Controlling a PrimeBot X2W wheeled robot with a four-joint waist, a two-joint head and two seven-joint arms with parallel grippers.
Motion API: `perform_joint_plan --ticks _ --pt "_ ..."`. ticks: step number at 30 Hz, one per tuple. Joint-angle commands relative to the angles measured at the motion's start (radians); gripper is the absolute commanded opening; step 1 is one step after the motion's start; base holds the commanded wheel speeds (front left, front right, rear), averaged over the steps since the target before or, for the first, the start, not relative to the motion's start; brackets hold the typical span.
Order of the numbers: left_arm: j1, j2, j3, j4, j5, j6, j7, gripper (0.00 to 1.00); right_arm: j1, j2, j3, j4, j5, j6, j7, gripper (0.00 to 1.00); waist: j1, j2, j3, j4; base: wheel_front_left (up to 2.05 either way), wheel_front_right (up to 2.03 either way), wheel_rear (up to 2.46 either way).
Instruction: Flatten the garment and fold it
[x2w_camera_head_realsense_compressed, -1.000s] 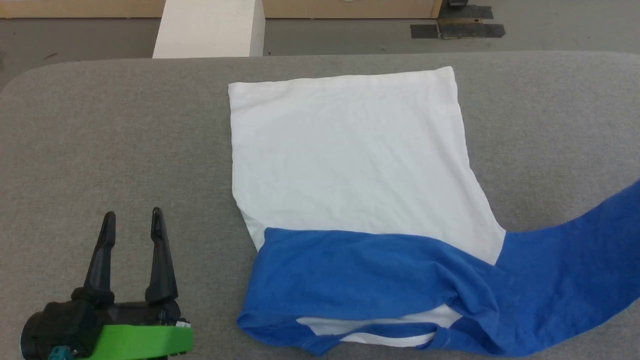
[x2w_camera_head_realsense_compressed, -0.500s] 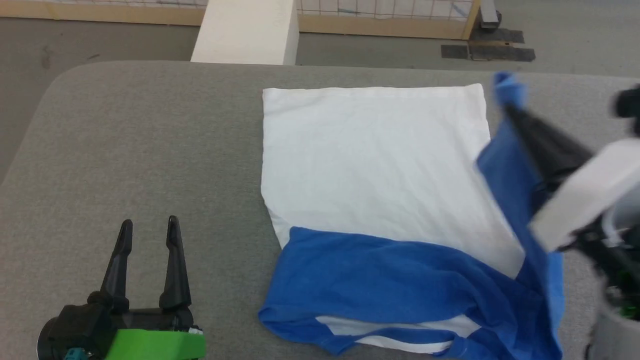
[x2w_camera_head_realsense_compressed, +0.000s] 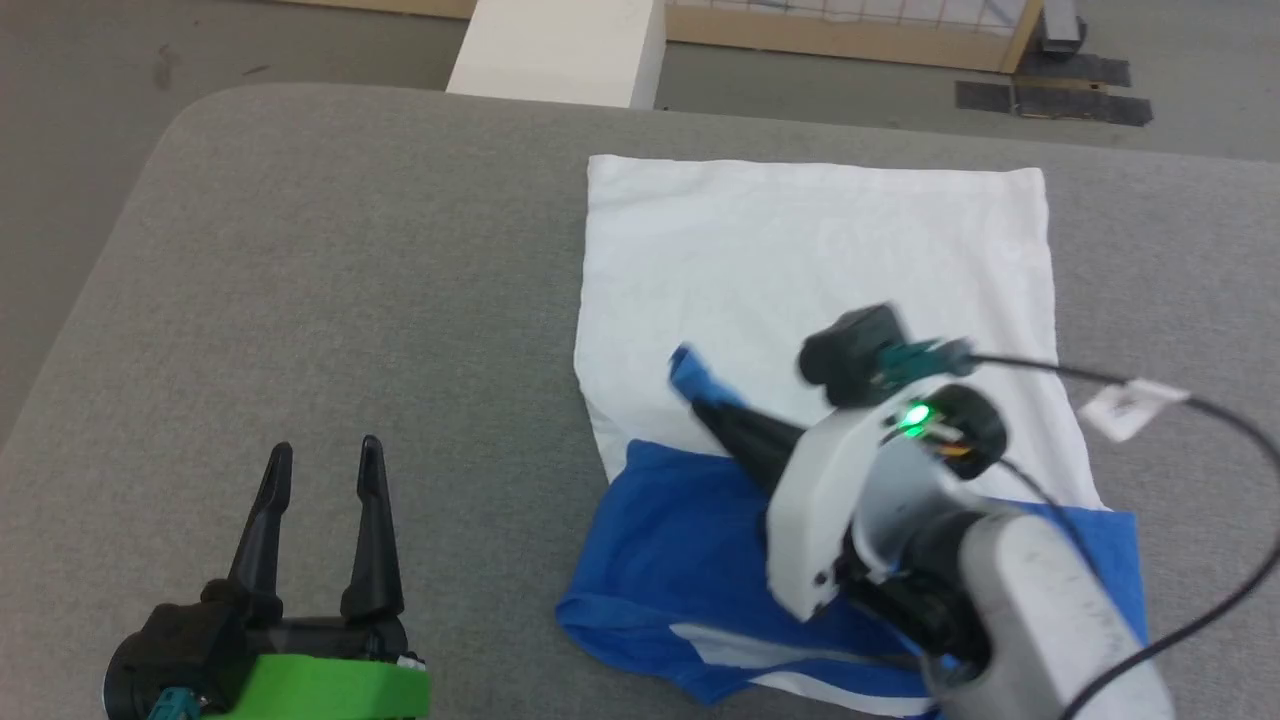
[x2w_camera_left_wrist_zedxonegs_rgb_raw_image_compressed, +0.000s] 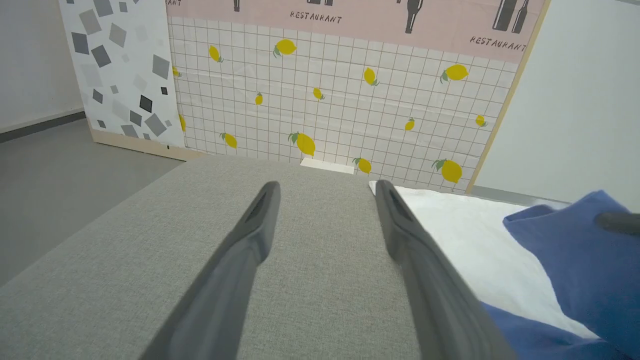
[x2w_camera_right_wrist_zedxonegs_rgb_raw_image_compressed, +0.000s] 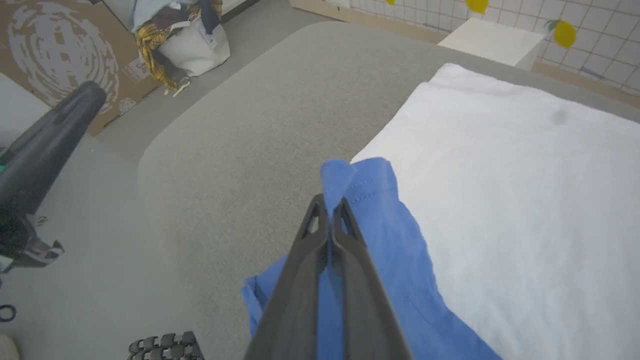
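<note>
Stage: mid-fold | your T-shirt (x2w_camera_head_realsense_compressed: 815, 250) lies flat on the grey table (x2w_camera_head_realsense_compressed: 350, 250) | right gripper (x2w_camera_right_wrist_zedxonegs_rgb_raw_image_compressed: 330, 207) clamped on the blue sleeve (x2w_camera_right_wrist_zedxonegs_rgb_raw_image_compressed: 370, 187), held over the white body | left gripper (x2w_camera_head_realsense_compressed: 325, 455) wide apart, empty | to do: sleeve laydown, body folds; collar end possibly bunched.

The garment (x2w_camera_head_realsense_compressed: 820, 250) lies on the counter (x2w_camera_head_realsense_compressed: 350, 250), to the right of the left pincer (x2w_camera_head_realsense_compressed: 325, 447) and well apart from it; most of it lies farther out than that pincer's fingertips. Under the left pincer is bare counter. The right pincer (x2w_camera_head_realsense_compressed: 700, 402) reaches leftward above the garment, a corner of the cloth caught between its tips, near the garment's left edge. Ahead and to the right of those tips lies the far half of the garment; beneath its fingers lies the near part. Behind the counter's far edge stands a block (x2w_camera_head_realsense_compressed: 560, 45), and a panel (x2w_camera_head_realsense_compressed: 850, 15) stands to the block's right.
</note>
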Motion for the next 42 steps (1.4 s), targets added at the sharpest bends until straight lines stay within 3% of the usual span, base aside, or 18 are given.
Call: perform_joint_plan --ticks 1,8,9,11,12,18,23,24,30,34,37,42 --pt "-0.017 -0.003 -0.003 0.006 -0.009 0.002 -0.007 1.0 -0.006 0.001 0.027 0.048 -0.001 -0.002 -0.037 0.0 0.0001 0.0 0.015 0.021 0.0 0.0 0.0" --pt "-0.032 -0.005 -0.014 0.034 -0.017 0.005 -0.016 1.0 -0.042 0.001 0.147 0.304 0.039 -0.002 -0.21 0.0 0.0001 0.0 0.014 0.053 0.0 0.0 0.0" --pt "-0.034 -0.005 -0.017 0.038 -0.018 0.005 -0.017 1.0 -0.051 0.001 0.162 0.342 0.046 -0.002 -0.232 0.05 0.0001 0.0 0.012 0.056 0.0 0.0 0.0" --pt "-0.035 -0.005 -0.021 0.044 -0.018 0.006 -0.019 1.0 -0.064 0.001 0.181 0.4 0.071 -0.002 -0.268 0.38 0.0001 0.0 0.008 0.06 0.0 0.0 0.0" --pt "-0.035 -0.005 -0.022 0.046 -0.018 0.007 -0.019 1.0 -0.072 0.002 0.188 0.421 0.08 -0.002 -0.285 1.0 0.0001 0.0 0.006 0.061 0.0 0.0 0.0" --pt "-0.032 -0.002 -0.024 0.052 -0.02 0.012 -0.02 1.0 -0.146 0.002 0.202 0.476 0.162 -0.002 -0.35 1.0 0.0001 0.0 -0.005 0.045 0.0 0.0 0.0" --pt "-0.028 0.007 -0.022 0.038 -0.018 0.016 -0.017 1.0 -0.201 0.002 0.059 0.455 0.14 -0.002 -0.383 1.0 0.0001 0.0 -0.009 0.009 0.0 0.0 0.0" --pt "-0.027 0.011 -0.025 0.03 -0.016 0.016 -0.014 1.0 -0.203 0.002 -0.038 0.423 0.085 -0.002 -0.395 1.0 0.0001 0.0 -0.009 -0.007 0.0 0.0 0.0" --pt "-0.033 0.022 -0.031 0.017 -0.014 0.013 -0.006 1.0 -0.103 -0.038 -0.342 0.186 -0.182 -0.002 -0.434 1.0 0.0001 0.0 0.001 -0.052 0.0 0.0 0.0" --pt "-0.033 0.027 -0.038 0.021 -0.005 0.016 -0.011 1.0 0.079 -0.012 -0.515 -0.043 -0.319 -0.002 -0.466 1.0 0.0001 0.0 0.017 -0.094 0.0 0.0 0.0" --pt "-0.022 0.028 -0.042 0.031 -0.001 0.019 -0.014 1.0 0.185 -0.001 -0.573 -0.135 -0.368 -0.002 -0.486 1.0 0.0001 0.0 0.023 -0.111 0.0 0.0 0.0" --pt "-0.008 0.026 -0.033 0.045 -0.019 0.021 -0.021 1.0 0.326 0.001 -0.641 -0.173 -0.279 -0.002 -0.52 1.0 0.0001 0.0 0.038 -0.138 0.0 0.0 0.0"
